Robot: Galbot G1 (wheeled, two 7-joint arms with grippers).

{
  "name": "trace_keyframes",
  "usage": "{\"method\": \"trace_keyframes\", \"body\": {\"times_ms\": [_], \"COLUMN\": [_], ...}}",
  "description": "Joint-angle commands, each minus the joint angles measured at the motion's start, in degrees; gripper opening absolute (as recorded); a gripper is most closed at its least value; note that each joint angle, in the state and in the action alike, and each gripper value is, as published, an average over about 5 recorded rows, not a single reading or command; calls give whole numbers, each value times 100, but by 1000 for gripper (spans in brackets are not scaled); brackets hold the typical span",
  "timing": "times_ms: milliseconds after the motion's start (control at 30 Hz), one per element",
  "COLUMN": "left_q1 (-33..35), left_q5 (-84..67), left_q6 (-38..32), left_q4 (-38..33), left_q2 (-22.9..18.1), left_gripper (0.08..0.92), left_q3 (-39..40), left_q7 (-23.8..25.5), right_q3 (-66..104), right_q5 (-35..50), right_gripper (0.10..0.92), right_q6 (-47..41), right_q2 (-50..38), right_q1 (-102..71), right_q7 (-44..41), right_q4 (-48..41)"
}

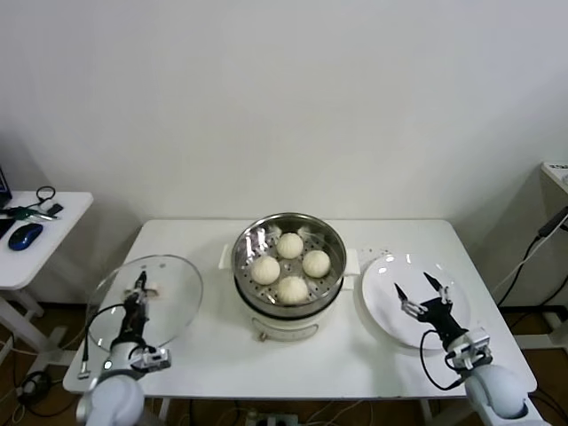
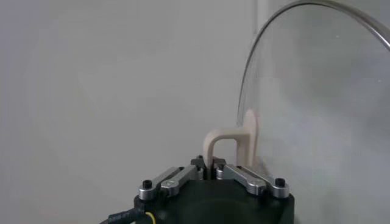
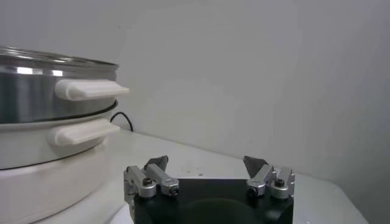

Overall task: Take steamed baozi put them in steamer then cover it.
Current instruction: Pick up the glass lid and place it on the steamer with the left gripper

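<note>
Four smooth white baozi (image 1: pixel 290 267) sit on the perforated floor of the shiny steel steamer (image 1: pixel 246 244), mid-table on its white pot base (image 1: pixel 275 325). The clear glass cover (image 1: pixel 169 288), metal-rimmed, is tilted up off the white table (image 1: pixel 222 355) at the robot's left. Left gripper (image 1: pixel 139 290) is clamped on the cover's cream handle (image 2: pixel 230 141); the left wrist view shows the closed fingers (image 2: pixel 180 178) pinching it. Right gripper (image 1: pixel 419 287) hangs over the flat white plate (image 1: pixel 383 306) beside the steamer, fingers spread, holding nothing. The right wrist view shows the steamer's stacked cream side handles (image 3: pixel 91 89).
</note>
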Motion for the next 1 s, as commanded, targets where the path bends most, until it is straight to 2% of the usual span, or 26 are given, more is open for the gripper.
{"method": "trace_keyframes", "body": {"times_ms": [33, 233, 400, 600, 800, 1000], "left_q1": [883, 843, 549, -491, -1585, -2147], "left_q5": [-218, -398, -441, -167, 318, 911], "left_q6": [1192, 1699, 2192, 2854, 3255, 3333], "left_q4": [-1989, -2510, -2744, -2702, -2396, -1871], "left_q2": [457, 865, 1262, 1601, 1321, 492], "left_gripper": [150, 150, 150, 150, 150, 150], "left_q3": [143, 518, 1244, 2533, 3550, 4055], "left_q7": [91, 283, 637, 1258, 2205, 2549], "right_q3": [-14, -106, -228, -293, -255, -206], "right_q5": [-33, -65, -98, -189, -291, -345], "right_gripper": [823, 823, 823, 823, 823, 823], "right_q6": [-18, -28, -57, -69, -68, -62], "right_q2": [-20, -51, -96, -96, -49, -23], "right_q1": [60, 248, 420, 534, 536, 493], "right_q7": [-45, -44, -51, -51, -28, 12], "right_q4": [-46, -231, -384, -503, -526, -534]}}
